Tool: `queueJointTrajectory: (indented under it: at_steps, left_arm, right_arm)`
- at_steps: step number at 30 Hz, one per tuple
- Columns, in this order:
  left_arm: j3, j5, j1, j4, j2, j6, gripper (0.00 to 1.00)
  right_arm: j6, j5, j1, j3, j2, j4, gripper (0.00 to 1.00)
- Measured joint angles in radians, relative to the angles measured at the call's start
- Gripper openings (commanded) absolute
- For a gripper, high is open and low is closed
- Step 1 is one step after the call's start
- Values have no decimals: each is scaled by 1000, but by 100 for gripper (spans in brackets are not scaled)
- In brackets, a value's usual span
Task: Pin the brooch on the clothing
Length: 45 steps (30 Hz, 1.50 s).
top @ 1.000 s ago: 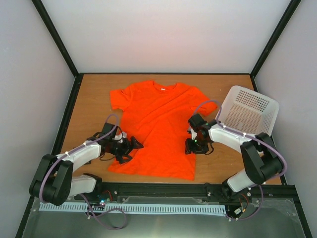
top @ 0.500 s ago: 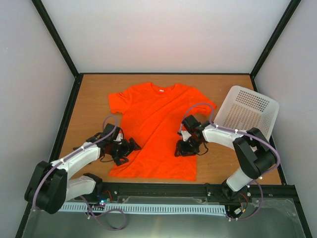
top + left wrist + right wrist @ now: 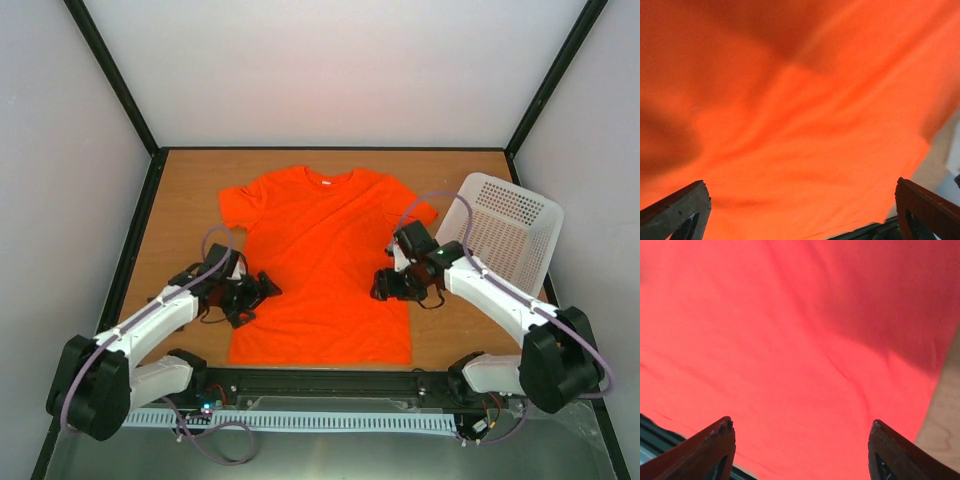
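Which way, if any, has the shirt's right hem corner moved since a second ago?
Yes. On the T-shirt, that corner slid rightward, toward the white basket.

An orange T-shirt (image 3: 320, 260) is seen spread flat on the wooden table (image 3: 190, 200), its neck turned away from the arm bases. The left gripper (image 3: 262, 292) is held over the shirt's lower left edge, and the right gripper (image 3: 383, 287) over its right edge. A white perforated basket (image 3: 505, 235) is placed just right of the shirt.
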Motion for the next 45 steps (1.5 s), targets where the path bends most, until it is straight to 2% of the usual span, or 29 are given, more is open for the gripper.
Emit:
queueJointTrajectory:
  at_steps: [3,8,11,13,18,23,25,31,35,40,45]
  left_arm:
    - [100,-34,6,-18,-28,37,100]
    - [302,-58,101,67,51,122,100]
    - [436,-74,180,115,216,180,100]
    - [544,-80,209,123,345,223,100]
    - [900,-81,235,126,681,344,100]
    - [1137,-82,240,130,880,435,100]
    - [1206,-82,241,129,946,467,100]
    - [1347,-90,254,121,1132,526,100]
    - [1354,-85,277,112,1206,533,100]
    - [1386,-74,310,95,1249,551,100]
    - [1427,-85,347,93,1286,584,100]
  right_arm:
    - [-31,-4,2,97,-18,-2,74]
    - [-69,64,-41,365,177,20,76]
    - [-74,111,-106,486,303,45,72]
    - [-74,147,-151,576,394,47,67]
    - [-62,201,-229,815,610,53,58]
    - [-63,217,-277,1030,794,28,43]
    - [-64,224,-293,1117,871,4,41]
    - [-81,233,-318,1233,1015,-41,39]
    - [-84,235,-318,1242,1062,-56,38]
    - [-82,265,-318,1263,1118,-67,38]
    - [-97,363,-323,1346,1177,-66,38]
